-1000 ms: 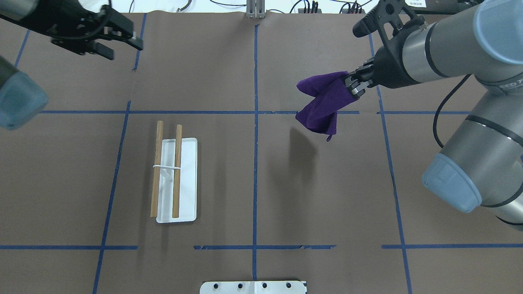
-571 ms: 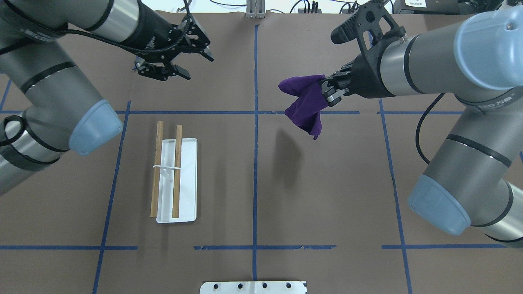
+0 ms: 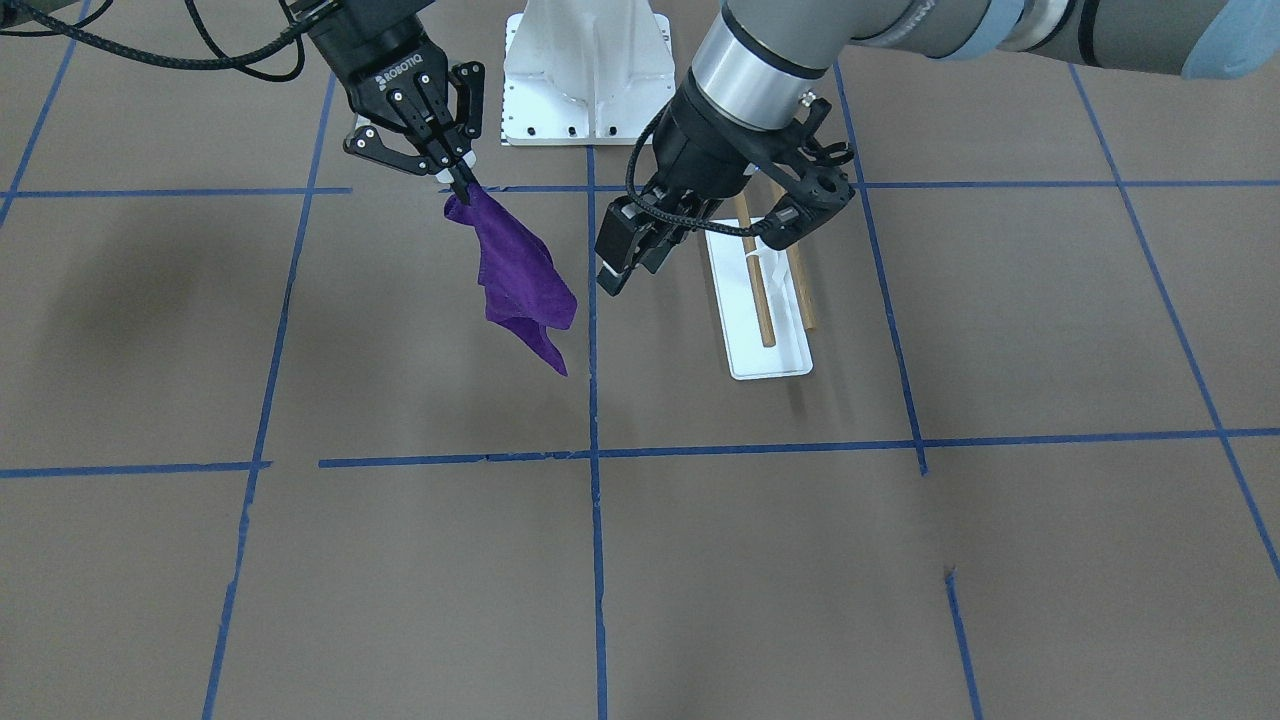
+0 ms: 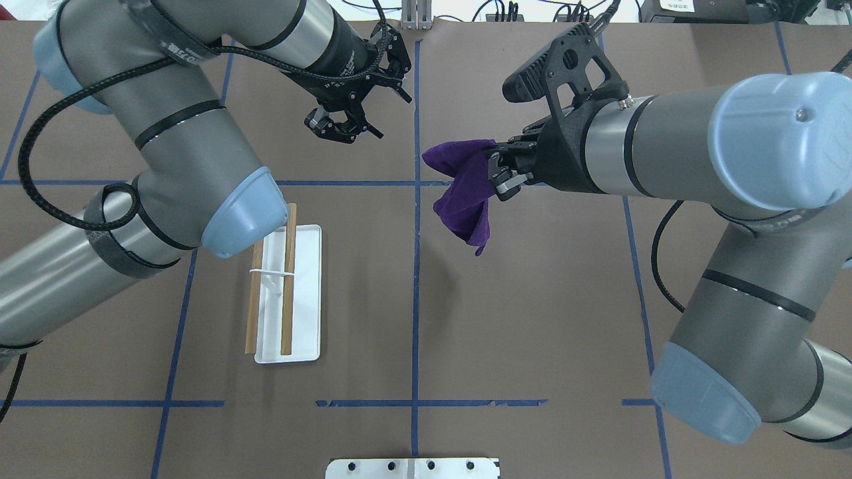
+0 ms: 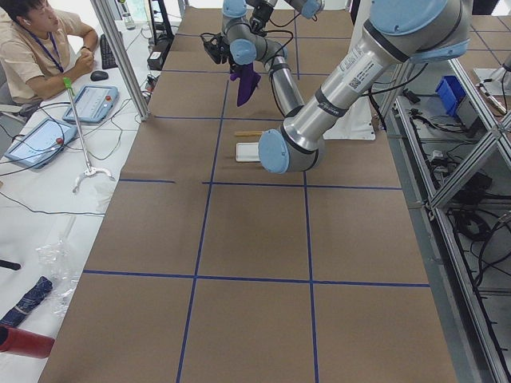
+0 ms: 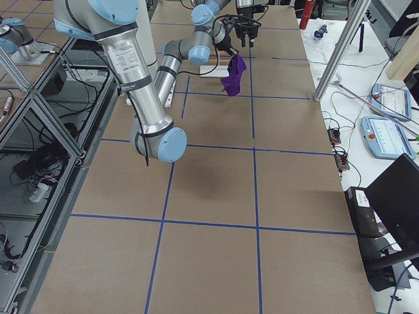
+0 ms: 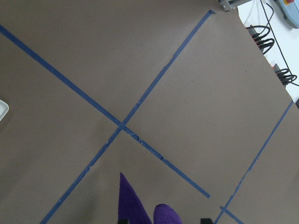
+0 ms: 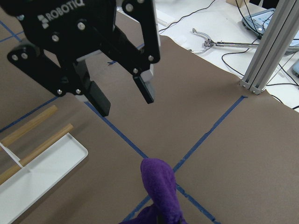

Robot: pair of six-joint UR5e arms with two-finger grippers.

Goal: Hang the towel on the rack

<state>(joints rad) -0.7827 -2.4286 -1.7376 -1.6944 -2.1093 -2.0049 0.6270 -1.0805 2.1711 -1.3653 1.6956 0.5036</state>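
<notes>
Towel [image 4: 462, 193]: you have it in the air near the table's centre line, well apart from the rack [image 4: 303, 299].
Right gripper [image 4: 496, 174]: clamped on the towel's upper edge.
Left gripper [image 8: 125, 99]: part open, holding nothing.
Left to do: drape it over the bare dowels [image 4: 287, 286].

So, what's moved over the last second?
The left gripper swung in from the far left toward the middle, jaws open and empty. The right gripper, shut on the purple cloth towel, carried it toward the middle too. The white-based rack with two wooden dowels stayed put.
</notes>
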